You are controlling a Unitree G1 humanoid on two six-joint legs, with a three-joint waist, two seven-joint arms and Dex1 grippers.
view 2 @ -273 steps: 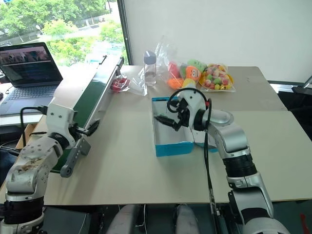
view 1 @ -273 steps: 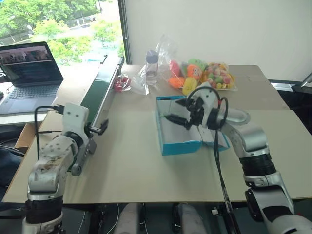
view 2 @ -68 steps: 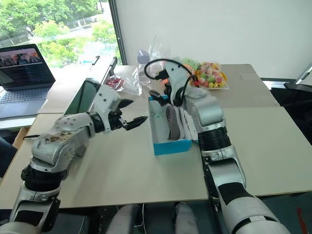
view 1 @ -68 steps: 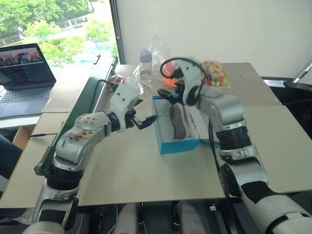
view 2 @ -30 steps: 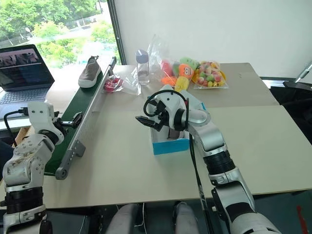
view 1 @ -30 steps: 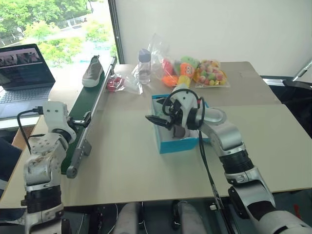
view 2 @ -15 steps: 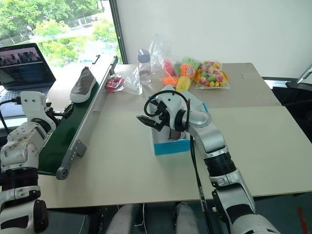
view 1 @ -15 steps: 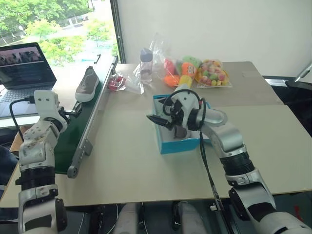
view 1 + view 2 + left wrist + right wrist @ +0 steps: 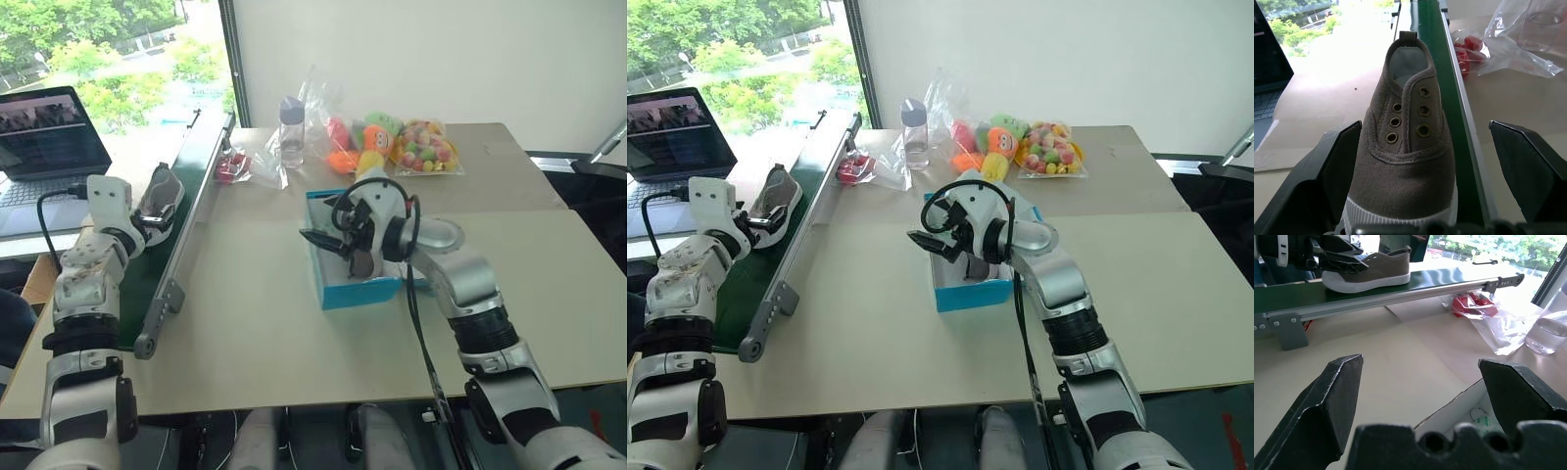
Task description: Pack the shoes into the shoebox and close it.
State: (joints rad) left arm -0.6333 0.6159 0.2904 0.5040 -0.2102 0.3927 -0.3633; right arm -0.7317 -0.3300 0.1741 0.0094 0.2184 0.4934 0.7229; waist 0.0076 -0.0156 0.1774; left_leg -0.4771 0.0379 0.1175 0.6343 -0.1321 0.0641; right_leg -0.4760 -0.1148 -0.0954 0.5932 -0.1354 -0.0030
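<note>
Left gripper (image 9: 1415, 196) spread wide, fingers either side of the grey-brown canvas sneaker (image 9: 1408, 161) on the green conveyor belt (image 9: 191, 166); not yet gripped. Right gripper (image 9: 931, 242) open, empty, above the turquoise cardboard shoebox (image 9: 970, 292), which seems to hold one shoe already. Lid unclosed.

Pale beige tables (image 9: 549, 294) are pushed together against a plain white wall (image 9: 441, 54). To the left a tall window (image 9: 108, 59) lets in bright daylight, green trees outside. An open laptop (image 9: 49, 132) sits on a side desk beneath it.
</note>
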